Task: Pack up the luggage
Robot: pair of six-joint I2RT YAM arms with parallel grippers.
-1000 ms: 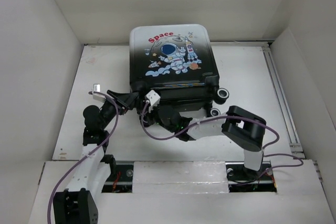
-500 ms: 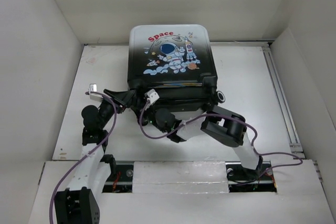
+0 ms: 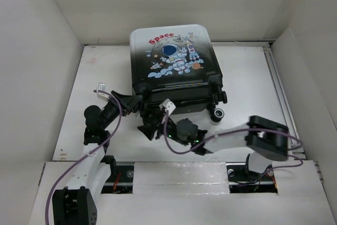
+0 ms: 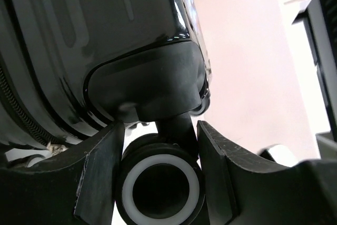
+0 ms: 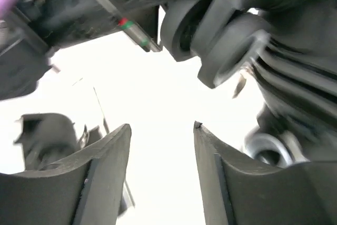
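Note:
The luggage [image 3: 174,61] lies shut and flat at the back middle of the table, astronaut picture up, wheels toward the arms. My left gripper [image 3: 137,101] is at its near left corner, shut on a black-and-white wheel [image 4: 160,185]; both fingers press the wheel's sides below the glossy black shell [image 4: 105,35]. My right gripper [image 3: 149,128] hovers just in front of the luggage's near edge, open, with only bright table between its fingers [image 5: 105,183]. In the right wrist view a grey wheel [image 5: 226,46] shows above the fingers and another [image 5: 268,148] to the right.
White walls enclose the table on the left, back and right. A metal rail [image 3: 279,93] runs along the right side. Two more luggage wheels [image 3: 217,113] stick out at its near right corner. Purple cables [image 3: 105,135] loop off both arms.
My right gripper has opened and its arm has swung, the elbow moving out to the right. The left gripper has stayed on the wheel and shifted slightly right.

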